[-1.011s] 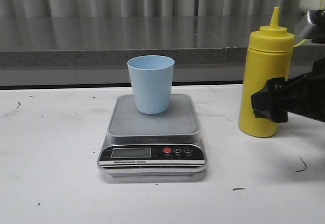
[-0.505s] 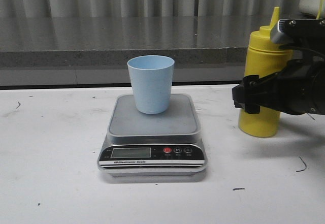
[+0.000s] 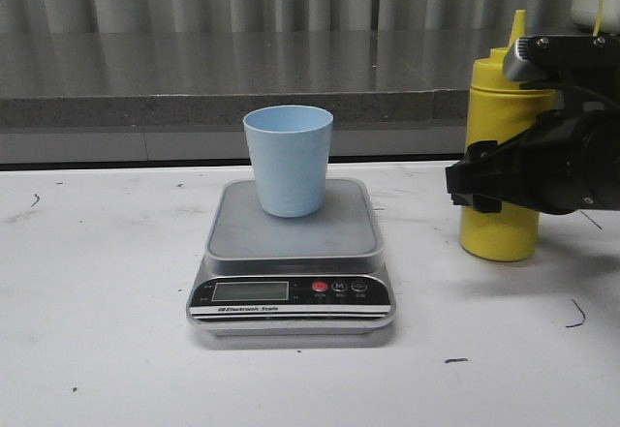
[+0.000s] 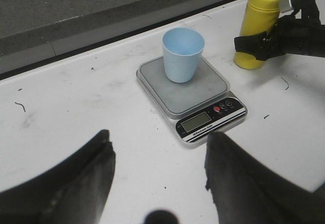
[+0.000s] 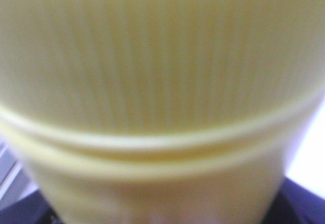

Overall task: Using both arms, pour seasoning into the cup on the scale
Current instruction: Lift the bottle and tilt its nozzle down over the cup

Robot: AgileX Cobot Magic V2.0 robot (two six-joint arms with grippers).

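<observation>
My right gripper [image 3: 481,187] has moved in around the seasoning bottle [image 3: 496,117], apparently grasping it; my left gripper [image 4: 157,176] hangs released.

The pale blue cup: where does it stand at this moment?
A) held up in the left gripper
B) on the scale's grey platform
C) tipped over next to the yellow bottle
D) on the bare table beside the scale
B: the cup stands upright on the grey platform of the scale, apart from the yellow bottle and from both grippers.
</observation>
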